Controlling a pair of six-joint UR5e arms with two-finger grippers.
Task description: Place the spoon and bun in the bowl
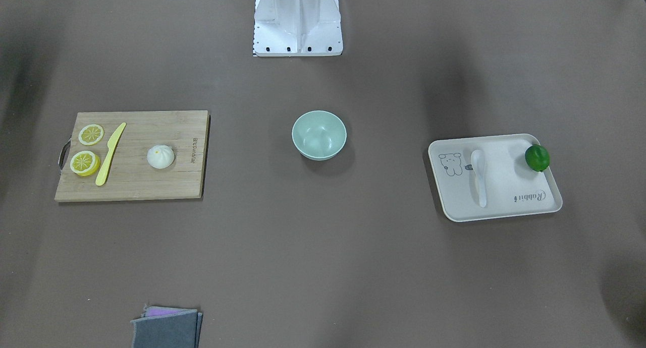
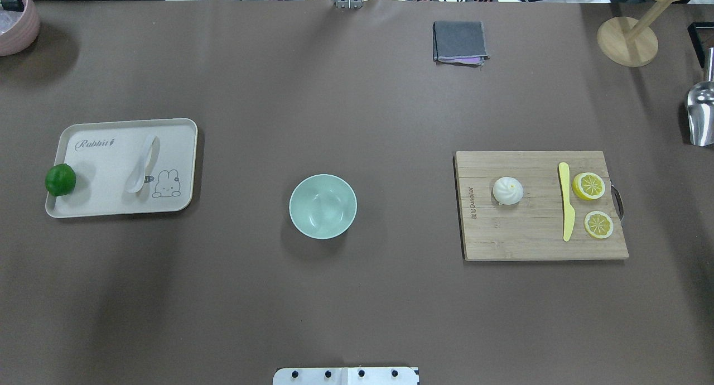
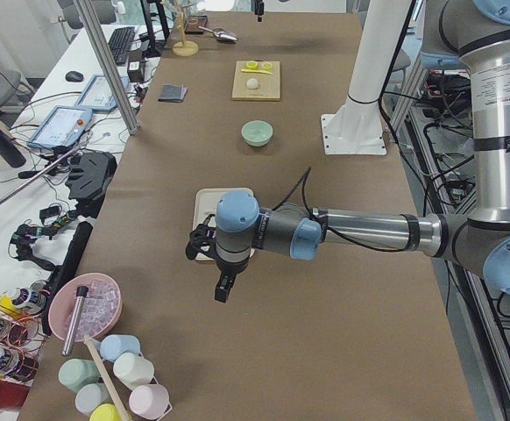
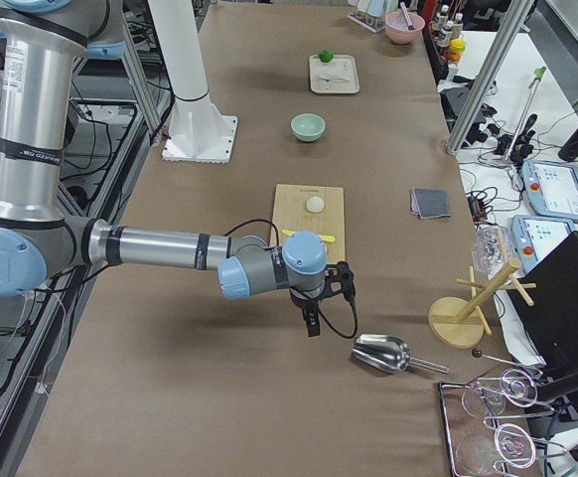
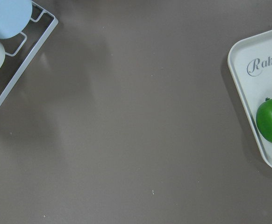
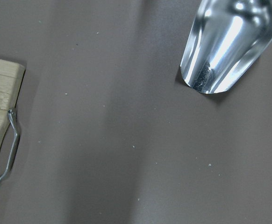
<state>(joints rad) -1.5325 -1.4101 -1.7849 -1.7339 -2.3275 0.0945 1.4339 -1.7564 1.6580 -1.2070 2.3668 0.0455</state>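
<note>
**A:** Start with the big things. What's on the table [image 2: 357,296]?

**B:** My two arms reach out low over its ends. My left gripper [image 3: 223,294] hangs above the bare surface just past the tray's outer end. My right gripper [image 4: 312,324] hangs between the cutting board's handle and a metal scoop [image 6: 232,44]. Only the side cameras catch them, so I cannot tell how the fingers of either are set.

**A:** And the board and tray?

**B:** The cutting board [image 2: 535,240] lies on my right and the cream tray [image 2: 106,203] on my left. The mint bowl [image 2: 322,206] stands between them, well apart from both.

**A:** The bun?

**B:** The bun [image 2: 507,190] sits on the board, on the half nearer the bowl. It is clear of the yellow knife [image 2: 567,209] and the lemon slices [image 2: 588,186].

**A:** The spoon?

**B:** The spoon [image 2: 143,166] lies on the tray with its scoop beside the rabbit drawing. A lime [image 2: 60,179] rests at the tray's far edge.
</note>
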